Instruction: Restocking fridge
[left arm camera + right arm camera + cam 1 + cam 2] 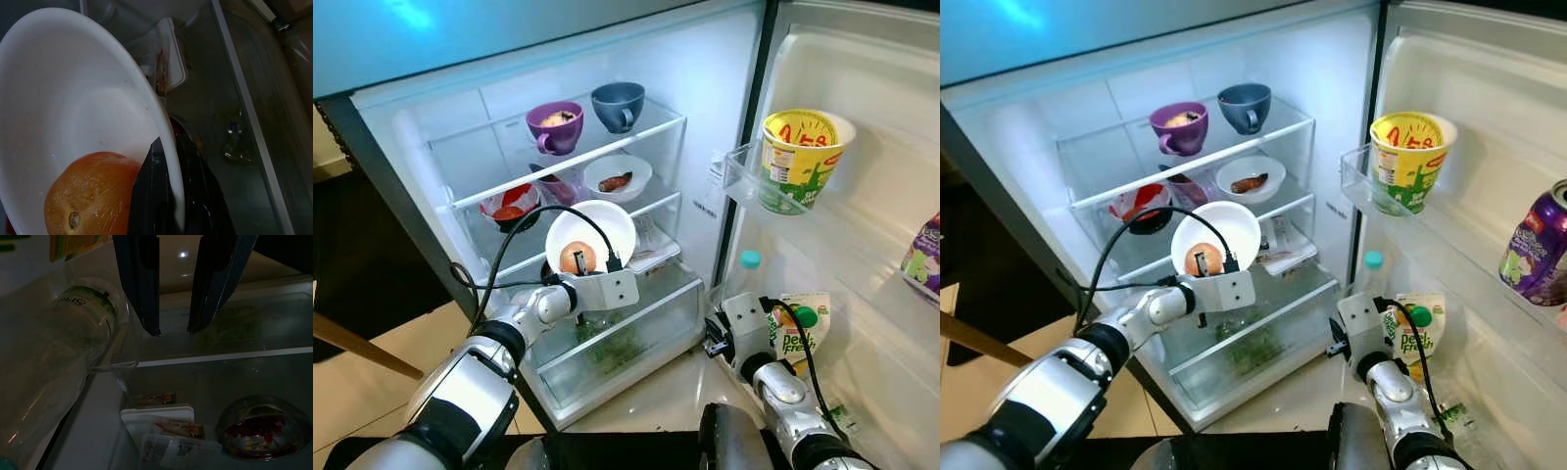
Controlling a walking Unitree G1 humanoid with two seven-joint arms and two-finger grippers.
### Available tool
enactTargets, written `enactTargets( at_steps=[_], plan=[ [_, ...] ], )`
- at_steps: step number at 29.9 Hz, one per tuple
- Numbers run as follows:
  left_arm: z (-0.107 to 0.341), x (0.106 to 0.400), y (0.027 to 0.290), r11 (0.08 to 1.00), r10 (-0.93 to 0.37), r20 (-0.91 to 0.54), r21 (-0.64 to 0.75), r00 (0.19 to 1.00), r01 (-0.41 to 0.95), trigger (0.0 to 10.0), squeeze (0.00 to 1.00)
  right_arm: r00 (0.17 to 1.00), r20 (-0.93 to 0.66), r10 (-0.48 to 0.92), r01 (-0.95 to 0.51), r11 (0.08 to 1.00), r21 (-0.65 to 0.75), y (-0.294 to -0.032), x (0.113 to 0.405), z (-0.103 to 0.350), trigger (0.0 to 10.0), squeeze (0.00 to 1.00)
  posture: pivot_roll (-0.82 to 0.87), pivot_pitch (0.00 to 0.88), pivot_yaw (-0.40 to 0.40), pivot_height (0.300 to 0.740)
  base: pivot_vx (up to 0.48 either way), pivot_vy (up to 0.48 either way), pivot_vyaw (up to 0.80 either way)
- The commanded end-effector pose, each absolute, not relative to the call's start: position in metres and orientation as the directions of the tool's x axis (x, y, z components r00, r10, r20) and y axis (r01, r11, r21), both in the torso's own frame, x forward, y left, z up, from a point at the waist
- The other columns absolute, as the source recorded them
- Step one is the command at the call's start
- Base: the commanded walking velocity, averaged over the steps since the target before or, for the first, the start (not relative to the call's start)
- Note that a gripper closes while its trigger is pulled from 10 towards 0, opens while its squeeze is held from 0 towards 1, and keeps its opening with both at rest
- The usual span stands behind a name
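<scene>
Left gripper (166,196): clamped on the rim of the round white bowl (597,233), orange fruit (578,258) inside, just short of the fridge shelf.
Right gripper (173,308): parted, empty, clear bottle (63,347) beside.
Stocked: purple mug (555,127), blue-grey mug (618,105).
Remaining, seemingly: shelving the bowl.

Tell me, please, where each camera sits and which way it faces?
Left and right eye views: on the head, looking down into the open fridge; both arms show.
Left wrist view: along the left tool, pinching the white bowl holding an orange fruit, shared with the head views.
Right wrist view: along the open right tool, towards the fridge's shelves.
</scene>
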State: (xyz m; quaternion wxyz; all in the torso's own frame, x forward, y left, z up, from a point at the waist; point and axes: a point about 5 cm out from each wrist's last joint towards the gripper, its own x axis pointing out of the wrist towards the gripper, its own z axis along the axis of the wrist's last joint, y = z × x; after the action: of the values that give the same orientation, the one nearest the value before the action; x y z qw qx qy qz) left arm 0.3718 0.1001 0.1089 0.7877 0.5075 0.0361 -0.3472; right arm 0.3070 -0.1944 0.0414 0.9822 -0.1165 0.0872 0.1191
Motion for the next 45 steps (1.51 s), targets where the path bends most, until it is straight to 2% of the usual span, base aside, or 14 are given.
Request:
enactTargets(
  at_steps=[1, 13, 23, 28, 36, 45],
  plan=[
    [0.117, 0.378, 0.113, 0.268, -0.473, -0.408, 0.778, 0.781, 0.568, 10.0, 0.0, 0.949, -0.215, 0.232, -0.276, 0.939, -0.204, -0.19, 0.303, 0.037, 10.0, 0.0, -0.1, 0.151, 0.113, 0.474, 0.0, 0.0, 0.0],
    [0.127, 0.386, 0.118, 0.309, -0.417, -0.415, 0.772, 0.809, 0.555, 10.0, 0.0, 0.948, -0.209, 0.241, -0.284, 0.935, -0.211, -0.19, 0.3, 0.037, 10.0, 0.0, -0.11, 0.178, 0.116, 0.474, 0.0, 0.0, 0.0],
    [0.14, 0.395, 0.145, 0.408, -0.299, -0.405, 0.764, 0.864, 0.499, 10.0, 0.0, 0.949, -0.196, 0.248, -0.29, 0.931, -0.224, -0.194, 0.294, 0.04, 10.0, 0.0, -0.09, 0.226, 0.115, 0.474, 0.0, 0.0, 0.0],
    [0.147, 0.397, 0.149, 0.41, -0.291, -0.399, 0.77, 0.87, 0.49, 10.0, 0.0, 0.953, -0.129, 0.273, -0.296, 0.927, -0.229, -0.193, 0.297, 0.054, 10.0, 0.0, -0.09, 0.244, 0.116, 0.474, 0.0, 0.0, 0.0],
    [0.151, 0.399, 0.148, 0.414, -0.288, -0.402, 0.766, 0.869, 0.492, 10.0, 0.0, 0.891, 0.099, 0.443, -0.403, 0.872, -0.277, -0.179, 0.299, 0.112, 10.0, 0.0, -0.1, 0.275, 0.114, 0.474, 0.0, 0.0, 0.0],
    [0.154, 0.401, 0.15, 0.414, -0.273, -0.406, 0.768, 0.872, 0.488, 10.0, 0.0, 0.828, 0.167, 0.535, -0.475, 0.828, -0.297, -0.163, 0.296, 0.143, 10.0, 0.0, -0.11, 0.282, 0.111, 0.474, 0.0, 0.0, 0.0]
  ],
)
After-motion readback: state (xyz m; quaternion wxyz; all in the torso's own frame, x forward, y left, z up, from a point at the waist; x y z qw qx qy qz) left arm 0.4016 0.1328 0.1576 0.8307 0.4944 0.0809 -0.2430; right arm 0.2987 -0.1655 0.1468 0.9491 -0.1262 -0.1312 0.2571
